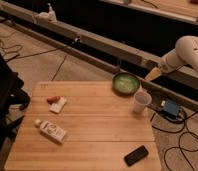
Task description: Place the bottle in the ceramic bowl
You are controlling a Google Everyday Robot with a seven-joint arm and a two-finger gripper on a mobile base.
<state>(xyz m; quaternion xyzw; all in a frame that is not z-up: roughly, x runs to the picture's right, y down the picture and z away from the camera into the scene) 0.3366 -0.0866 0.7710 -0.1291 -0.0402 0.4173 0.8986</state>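
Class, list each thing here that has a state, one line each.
bottle: lying flat on the table, capped
ceramic bowl: upright, nothing seen in it
paper cup: upright
phone: lying flat, screen dark
napkin: flat, red item at its edge
tool: beyond the table's far right corner, apart from the bottle

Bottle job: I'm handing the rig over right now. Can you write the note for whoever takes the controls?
Hand: in the air off the table's far right corner, just past the green ceramic bowl, not holding the bottle.
Bottle: lying flat on the wooden table, near left in the camera view, far from the hand.
Bowl: empty, at the table's far right edge, with a white paper cup close beside it.
Done: nothing yet.
Left: reach across, grasp the bottle, carry it over, and release it in the bowl.
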